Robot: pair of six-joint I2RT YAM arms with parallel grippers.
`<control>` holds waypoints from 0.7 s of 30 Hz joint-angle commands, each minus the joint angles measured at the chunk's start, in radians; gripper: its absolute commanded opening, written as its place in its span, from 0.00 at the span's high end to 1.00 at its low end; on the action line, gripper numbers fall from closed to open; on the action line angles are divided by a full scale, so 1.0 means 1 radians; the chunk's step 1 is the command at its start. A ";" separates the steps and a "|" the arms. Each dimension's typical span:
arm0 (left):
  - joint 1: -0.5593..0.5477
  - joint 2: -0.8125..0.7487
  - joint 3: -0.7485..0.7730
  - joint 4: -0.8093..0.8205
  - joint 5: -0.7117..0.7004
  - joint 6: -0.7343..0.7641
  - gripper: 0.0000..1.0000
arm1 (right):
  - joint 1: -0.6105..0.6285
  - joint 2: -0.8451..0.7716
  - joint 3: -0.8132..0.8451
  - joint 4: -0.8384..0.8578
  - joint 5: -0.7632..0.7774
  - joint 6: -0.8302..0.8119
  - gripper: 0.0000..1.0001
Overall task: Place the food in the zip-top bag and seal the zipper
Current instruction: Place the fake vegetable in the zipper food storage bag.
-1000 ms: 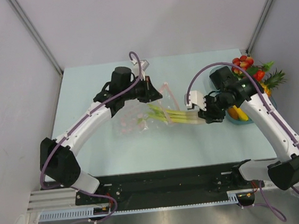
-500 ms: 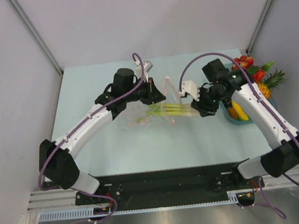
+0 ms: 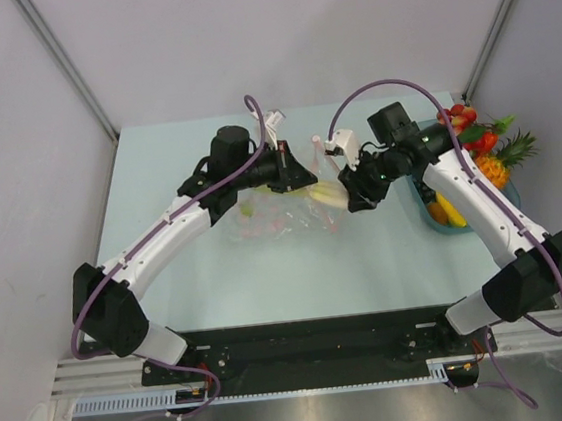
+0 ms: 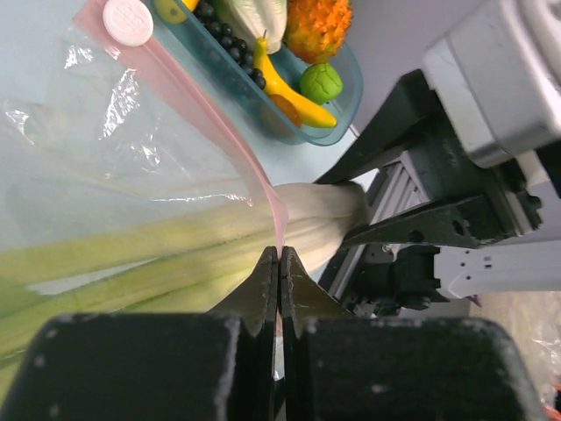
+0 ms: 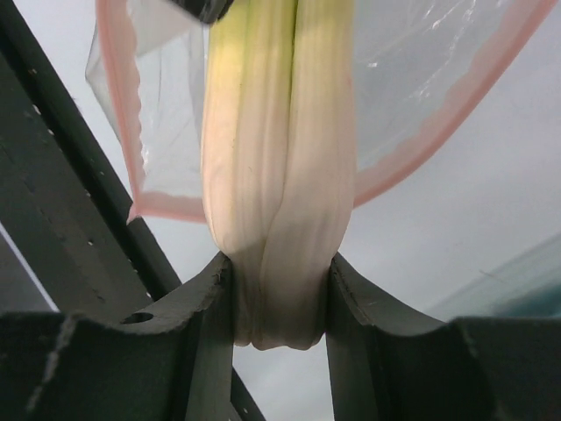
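The clear zip-top bag [image 3: 271,211] lies mid-table with its mouth toward the right. My left gripper [image 4: 280,254] is shut on the bag's pink zipper strip [image 4: 219,118] and holds the mouth open; it shows in the top view [image 3: 303,176]. My right gripper [image 5: 279,285] is shut on the pale butt end of the green stalks [image 5: 276,167]. The stalks [image 3: 325,196] reach through the mouth into the bag; their green lengths show through the plastic [image 4: 114,254]. My right gripper in the top view [image 3: 351,191] is just right of the mouth.
A teal bowl [image 3: 441,222] at the right edge holds a banana [image 3: 450,209], strawberries [image 3: 457,117], a pineapple [image 3: 502,159] and other toy food. The left wrist view shows the bowl [image 4: 263,105] with banana, grapes and a green ball [image 4: 321,83]. Grey walls enclose the table.
My right gripper has carried the stalks left and back, pushing them deeper into the bag. My left gripper has lifted the zipper edge slightly, holding the mouth open.
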 commanded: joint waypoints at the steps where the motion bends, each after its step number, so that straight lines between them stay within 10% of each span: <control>1: -0.001 -0.015 0.015 0.045 0.054 -0.061 1.00 | 0.008 0.033 0.024 0.096 -0.087 0.161 1.00; 21: 0.039 0.031 -0.016 0.266 0.054 -0.370 1.00 | -0.012 0.057 -0.168 0.604 -0.095 0.683 1.00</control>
